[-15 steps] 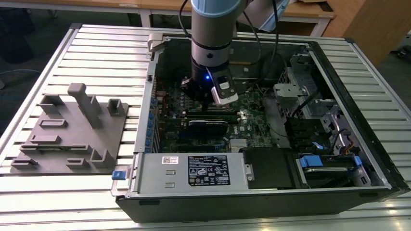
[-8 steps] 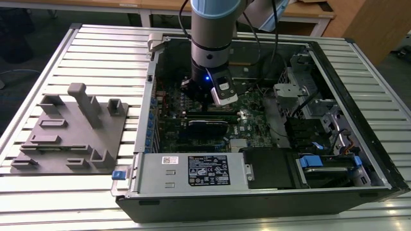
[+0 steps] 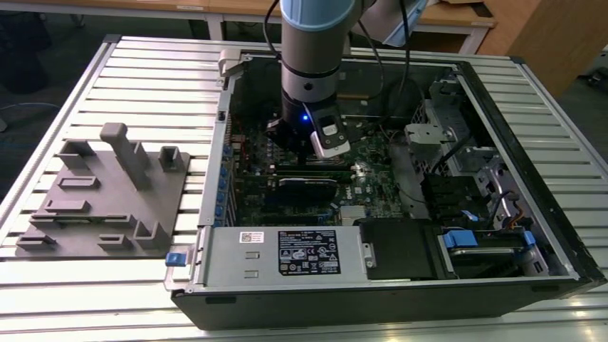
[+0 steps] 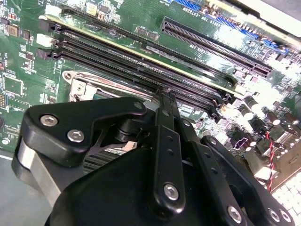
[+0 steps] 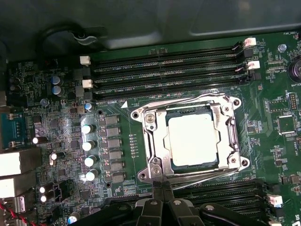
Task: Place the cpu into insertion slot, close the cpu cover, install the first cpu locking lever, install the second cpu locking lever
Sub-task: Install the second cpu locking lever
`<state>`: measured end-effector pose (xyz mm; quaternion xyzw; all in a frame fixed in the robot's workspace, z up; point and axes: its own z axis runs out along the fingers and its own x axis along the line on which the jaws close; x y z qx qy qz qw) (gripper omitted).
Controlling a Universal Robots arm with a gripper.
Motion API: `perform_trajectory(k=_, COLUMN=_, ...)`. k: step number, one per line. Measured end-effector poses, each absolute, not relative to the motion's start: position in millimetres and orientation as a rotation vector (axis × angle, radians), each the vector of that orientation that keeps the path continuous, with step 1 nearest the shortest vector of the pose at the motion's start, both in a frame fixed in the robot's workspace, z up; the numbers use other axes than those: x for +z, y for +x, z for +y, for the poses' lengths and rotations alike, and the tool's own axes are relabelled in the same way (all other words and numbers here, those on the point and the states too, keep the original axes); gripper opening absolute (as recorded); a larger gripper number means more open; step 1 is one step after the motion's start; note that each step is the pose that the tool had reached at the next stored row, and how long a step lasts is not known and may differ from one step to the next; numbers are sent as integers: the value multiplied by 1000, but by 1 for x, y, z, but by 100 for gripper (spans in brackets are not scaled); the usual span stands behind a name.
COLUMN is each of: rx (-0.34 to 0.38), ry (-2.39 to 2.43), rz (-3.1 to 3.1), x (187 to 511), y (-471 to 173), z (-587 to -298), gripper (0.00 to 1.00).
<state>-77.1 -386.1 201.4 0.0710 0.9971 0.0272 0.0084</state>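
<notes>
The cpu (image 5: 193,140), a pale silver square, lies flat in the insertion slot (image 5: 155,168) on the green board. The cpu cover (image 5: 226,127), a silvery frame, is down around the chip. One thin locking lever (image 5: 174,102) runs along one side of the socket and another lever (image 5: 207,175) along the opposite side. My gripper (image 5: 162,187) is shut, its black fingertips pressed together right at the end of that second lever. In the second wrist view the gripper (image 4: 164,96) points down at the socket's rim (image 4: 80,87). In the exterior view the gripper (image 3: 306,158) hangs low inside the open computer case.
Long black memory slots (image 5: 164,61) flank the socket on both sides. A row of capacitors (image 5: 88,146) stands beside it. The case walls (image 3: 494,128), power supply (image 3: 285,253) and drive cage (image 3: 475,178) hem the board in. A grey fixture (image 3: 105,192) sits on the slatted table at the exterior view's left.
</notes>
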Motion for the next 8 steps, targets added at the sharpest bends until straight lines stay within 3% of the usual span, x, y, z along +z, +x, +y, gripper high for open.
perform_trajectory(k=8, rx=87, ry=222, rz=3116, x=201, y=-79, z=-386, gripper=10)
